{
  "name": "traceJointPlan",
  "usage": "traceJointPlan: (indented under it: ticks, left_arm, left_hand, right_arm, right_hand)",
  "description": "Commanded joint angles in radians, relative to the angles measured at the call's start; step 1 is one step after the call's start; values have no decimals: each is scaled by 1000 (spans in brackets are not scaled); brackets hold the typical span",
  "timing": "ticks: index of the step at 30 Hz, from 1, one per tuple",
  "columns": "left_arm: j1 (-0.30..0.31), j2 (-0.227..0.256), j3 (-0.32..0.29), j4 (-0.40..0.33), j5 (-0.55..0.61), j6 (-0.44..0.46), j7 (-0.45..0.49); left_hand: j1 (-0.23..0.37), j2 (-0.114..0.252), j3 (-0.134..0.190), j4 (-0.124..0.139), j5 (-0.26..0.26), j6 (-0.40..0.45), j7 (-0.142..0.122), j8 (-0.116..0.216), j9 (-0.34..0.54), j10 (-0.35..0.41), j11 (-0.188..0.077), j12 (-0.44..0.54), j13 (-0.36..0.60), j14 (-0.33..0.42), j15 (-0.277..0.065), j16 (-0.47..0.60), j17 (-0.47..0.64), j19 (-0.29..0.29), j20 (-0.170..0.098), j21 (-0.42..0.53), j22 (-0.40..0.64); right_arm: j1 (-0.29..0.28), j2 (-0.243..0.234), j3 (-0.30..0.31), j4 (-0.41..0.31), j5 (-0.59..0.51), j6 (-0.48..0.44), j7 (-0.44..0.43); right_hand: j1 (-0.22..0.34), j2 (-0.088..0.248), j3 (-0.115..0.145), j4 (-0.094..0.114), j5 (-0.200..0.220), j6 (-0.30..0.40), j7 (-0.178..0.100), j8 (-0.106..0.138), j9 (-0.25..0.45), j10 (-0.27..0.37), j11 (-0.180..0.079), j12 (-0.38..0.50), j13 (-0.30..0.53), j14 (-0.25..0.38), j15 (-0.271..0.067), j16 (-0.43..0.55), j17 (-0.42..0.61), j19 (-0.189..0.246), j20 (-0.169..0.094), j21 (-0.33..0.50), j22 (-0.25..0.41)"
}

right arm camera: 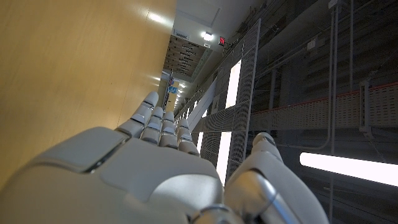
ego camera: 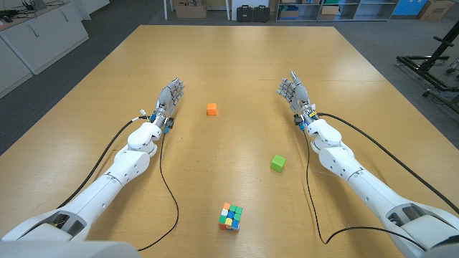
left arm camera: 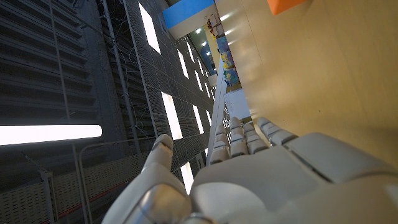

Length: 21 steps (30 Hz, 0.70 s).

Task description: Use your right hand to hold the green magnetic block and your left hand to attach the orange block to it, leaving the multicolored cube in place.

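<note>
On the wooden surface [ego camera: 237, 79], the small orange block [ego camera: 211, 109] sits just right of the left hand [ego camera: 169, 99], not touching, and the green block [ego camera: 278, 163] lies nearer the robot, inward of the right arm and well back from the right hand [ego camera: 292, 93]. Both hands have fingers apart and hold nothing. Multicolored cube [ego camera: 230, 216] sits near the front edge, and no writing's readable on any of them.

A small orange block [ego camera: 211, 109] sits on the wooden surface [ego camera: 237, 64], well apart from the green block [ego camera: 278, 163], which lies nearer the robot. The multicolored cube [ego camera: 230, 216] rests nearest, slightly turned.
</note>
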Motion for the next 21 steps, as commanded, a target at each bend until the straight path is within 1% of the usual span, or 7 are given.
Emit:
traceJointPlan:
  ticks: [1, 7, 13, 15, 16, 20, 21]
  left_arm:
    - [41, 13, -9, -50, -1, 10, 30]
    - [72, 11, -13, -92, 4, 2, 57]
    - [70, 5, -11, -94, 16, 3, 77]
    - [68, 8, -11, -97, 20, 9, 80]
    - [64, 11, -9, -89, 21, -1, 63]
    - [63, 27, -10, -88, 16, -9, 28]
    - [67, 29, -14, -91, 12, -12, 25]
  left_hand:
    - [9, 2, 7, 0, 5, 18, -1, 6, 3, 19, 6, 10, -4, 17, -2, 11, 1, 6, -46, 8, 5]
    - [10, 4, 8, -1, 5, 31, -1, 9, 3, 31, 6, 13, -10, 33, -2, 14, 0, 15, -45, 11, 5]
    - [11, 5, 8, -3, 4, 51, -3, 13, 2, 54, 4, 18, -20, 56, -4, 19, 0, 34, -45, 16, 5]
    - [11, 5, 8, -4, 4, 58, -3, 15, 2, 59, 3, 19, -23, 61, -6, 21, 0, 41, -45, 18, 5]
    - [11, 5, 8, -4, 4, 59, -3, 15, 2, 61, 5, 19, -23, 62, -5, 20, 0, 42, -45, 18, 5]
    - [11, 5, 8, -5, 4, 49, -4, 9, 2, 54, 6, 14, -30, 54, 0, 14, 0, 31, -45, 12, 5]
    - [11, 5, 8, -5, 4, 48, -4, 8, 2, 52, 6, 13, -30, 52, 1, 13, 0, 30, -45, 11, 5]
  right_arm:
    - [-46, -26, 5, -66, -7, 7, -12]
    - [-63, -53, 9, -65, 29, 7, 61]
    - [-88, -73, 25, -81, 29, 35, 72]
    - [-101, -86, 29, -111, 9, 33, 44]
    - [-113, -94, 32, -135, -6, 33, 22]
    - [-136, -104, 36, -181, -16, 30, -4]
    - [-142, -108, 36, -193, -23, 28, -12]
  right_hand:
    - [6, 4, 8, -5, 8, 11, 45, 9, 3, 10, 1, 6, 1, 10, 5, 9, 0, 11, -1, 9, 4]
    - [8, 6, 9, -7, 7, 13, 47, 10, 3, 10, 2, 5, -2, 10, 6, 8, -1, 9, 1, 7, 4]
    - [9, 8, 9, -7, 7, 14, 48, 10, 3, 11, 4, 6, -3, 10, 9, 8, -1, 8, 2, 5, 4]
    - [11, 9, 10, -8, 8, 18, 48, 11, 3, 14, 4, 6, -4, 13, 10, 9, -1, 10, 4, 5, 4]
    - [12, 10, 10, -9, 8, 18, 48, 11, 3, 15, 5, 7, -5, 14, 11, 10, -1, 11, 4, 5, 4]
    - [13, 11, 11, -10, 8, 19, 46, 11, 3, 16, 1, 7, -6, 15, 9, 10, -1, 12, 4, 4, 4]
    - [15, 13, 11, -11, 8, 20, 41, 11, 3, 19, -3, 8, -7, 17, 7, 10, -2, 14, 4, 4, 4]
